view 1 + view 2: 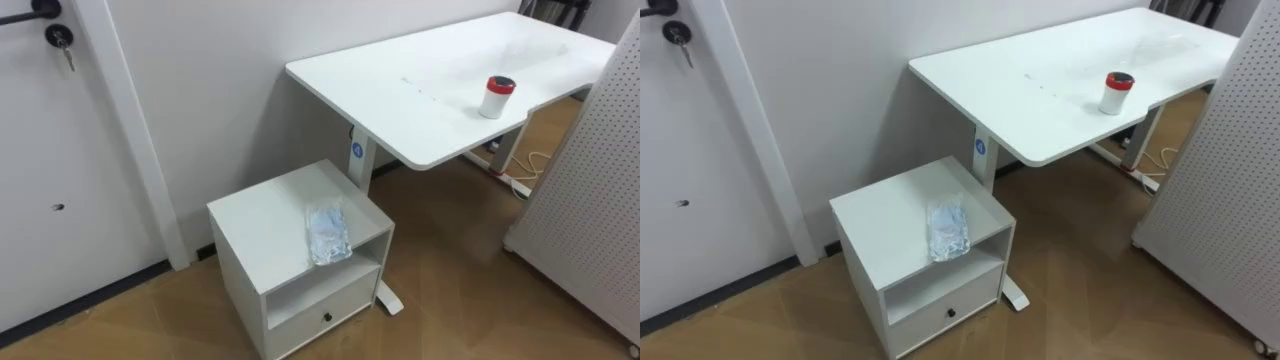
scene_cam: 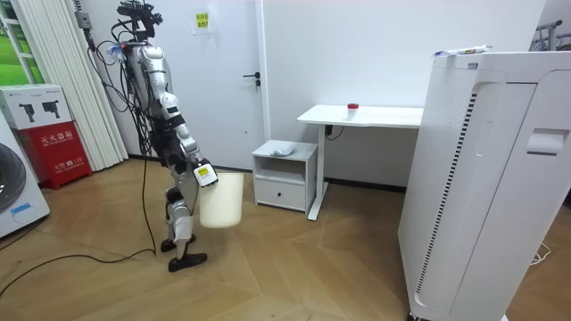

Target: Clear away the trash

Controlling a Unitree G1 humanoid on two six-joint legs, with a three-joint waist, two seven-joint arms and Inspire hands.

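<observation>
Left eye view gives us one piece of garbage (image 1: pixel 328 235): a crumpled wrapper of clear, bluish plastic. It lies flat on the top of the one cabinet (image 1: pixel 262 222), near the front edge, at about 6 o'clock in the frame.

The cabinet is a smooth white box with one open shelf. Under the shelf is one drawer (image 1: pixel 320 312) with one small dark knob (image 1: pixel 326 317).

At 1 o'clock from the cabinet stands one desk (image 1: pixel 420 80), with a smooth white top and a rounded corner. Its far end is inside the frame. On it stands one cup (image 1: pixel 497 97), an upright white cylinder with a red lid, at 2 o'clock in the frame and well apart from the garbage.

At 3 o'clock, one white pegboard (image 1: pixel 600 190), dotted with fine holes, is cut off by the frame edge and hides part of the desk's underside. At 10 o'clock is one white door (image 1: pixel 50 180) with one key (image 1: pixel 62 42) in its lock. The handle above the key is cropped.

Room view puts the robot on the wood floor (image 2: pixel 294 267) at 9 o'clock of the cabinet, well apart from it. One tapered white plastic bin (image 2: pixel 221 198) hangs before its legs, with the right hand (image 2: pixel 202 172) at the rim. We cannot tell how that hand grips at this distance. In this view the garbage is a pale speck on the cabinet top.
</observation>
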